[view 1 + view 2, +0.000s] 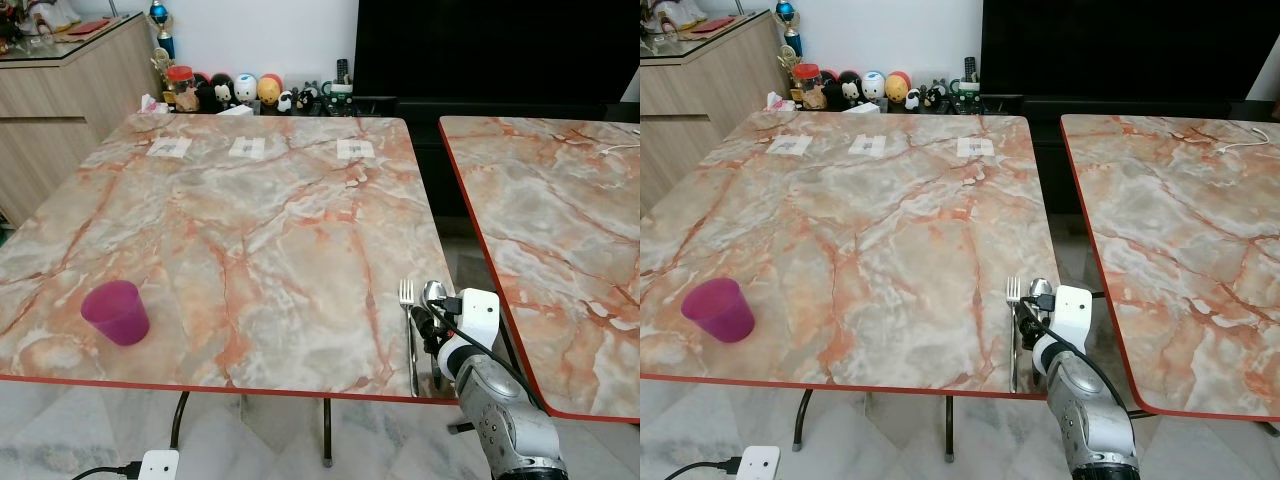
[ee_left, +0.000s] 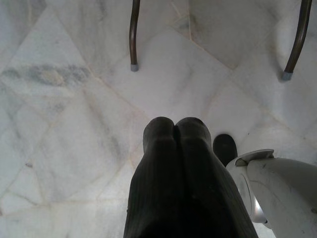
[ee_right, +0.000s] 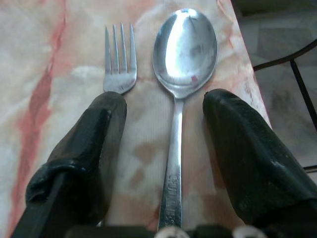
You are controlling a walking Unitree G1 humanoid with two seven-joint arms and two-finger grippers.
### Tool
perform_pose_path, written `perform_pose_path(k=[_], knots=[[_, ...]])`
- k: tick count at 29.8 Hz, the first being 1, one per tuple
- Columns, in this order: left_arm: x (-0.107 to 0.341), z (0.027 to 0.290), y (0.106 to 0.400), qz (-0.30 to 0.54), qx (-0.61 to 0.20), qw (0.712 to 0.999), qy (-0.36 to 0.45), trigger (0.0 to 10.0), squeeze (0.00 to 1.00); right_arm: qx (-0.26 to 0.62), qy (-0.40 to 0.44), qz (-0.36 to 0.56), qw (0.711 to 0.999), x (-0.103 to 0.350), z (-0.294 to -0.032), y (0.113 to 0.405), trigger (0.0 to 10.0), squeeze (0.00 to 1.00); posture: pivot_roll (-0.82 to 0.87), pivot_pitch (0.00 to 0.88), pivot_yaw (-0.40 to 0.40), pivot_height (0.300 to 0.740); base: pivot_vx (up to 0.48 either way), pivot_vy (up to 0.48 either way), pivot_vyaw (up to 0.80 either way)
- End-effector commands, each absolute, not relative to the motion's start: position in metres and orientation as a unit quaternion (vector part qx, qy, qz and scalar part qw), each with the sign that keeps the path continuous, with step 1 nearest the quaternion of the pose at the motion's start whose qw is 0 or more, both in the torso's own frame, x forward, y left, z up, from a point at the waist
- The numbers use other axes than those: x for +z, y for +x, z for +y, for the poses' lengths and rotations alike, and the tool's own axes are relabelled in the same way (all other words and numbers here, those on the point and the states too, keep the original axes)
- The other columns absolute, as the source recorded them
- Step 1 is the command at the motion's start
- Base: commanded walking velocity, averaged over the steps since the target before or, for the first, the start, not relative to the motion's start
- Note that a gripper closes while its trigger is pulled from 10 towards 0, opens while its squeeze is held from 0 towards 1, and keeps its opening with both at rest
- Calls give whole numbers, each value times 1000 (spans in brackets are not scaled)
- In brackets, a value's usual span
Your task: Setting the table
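On the table (image 1: 250,230) before me, a fork (image 3: 119,64) lies near its front right corner, with a spoon (image 3: 183,49) just beside it on the right. A cup (image 1: 116,312) stands well apart, near the front left edge. A second table (image 1: 560,220) stands to my right.

Head views evenly lit, sharp. Glare noted on spoon (image 3: 184,47) bowl ahead of right gripper (image 3: 166,106). Left wrist view dimmer, fingers blurred.

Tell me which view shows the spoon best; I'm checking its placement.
The right wrist view: the spoon lies full-length beside the fork, between the open right gripper fingers. Both eye views show it small, at the table edge, partly behind the arm.
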State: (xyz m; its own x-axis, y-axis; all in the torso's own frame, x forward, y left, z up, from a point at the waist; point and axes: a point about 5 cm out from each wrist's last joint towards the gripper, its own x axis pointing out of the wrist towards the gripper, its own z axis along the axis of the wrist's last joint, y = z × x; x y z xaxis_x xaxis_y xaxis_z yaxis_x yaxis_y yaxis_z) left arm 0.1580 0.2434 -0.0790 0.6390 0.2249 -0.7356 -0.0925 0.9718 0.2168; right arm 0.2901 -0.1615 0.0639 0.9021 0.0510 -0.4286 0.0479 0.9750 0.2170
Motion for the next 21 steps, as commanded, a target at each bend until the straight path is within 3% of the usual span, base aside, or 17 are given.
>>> perform_pose_path(k=[1,9,10,11,12,21], knots=[[-82,246,151,432,87,894,82,10000,0,-2,118,231,966,61,-164,291,10000,0,-1,7,-1,740,0,0,0],[-82,247,151,433,87,894,82,10000,0,2,110,254,961,52,-165,290,10000,0,0,7,0,740,0,0,0],[-82,247,151,433,87,893,81,10000,0,4,110,255,961,51,-165,290,3412,0,1,7,1,740,0,0,0],[-82,247,151,433,87,893,81,10000,0,4,110,255,961,51,-165,290,3412,0,1,7,1,740,0,0,0],[-82,246,151,434,86,893,81,10000,0,4,111,255,961,51,-165,290,0,0,1,7,1,740,0,0,0],[-83,246,150,436,85,892,80,10000,0,11,109,257,960,50,-163,290,0,0,-1,7,0,740,0,0,0]])
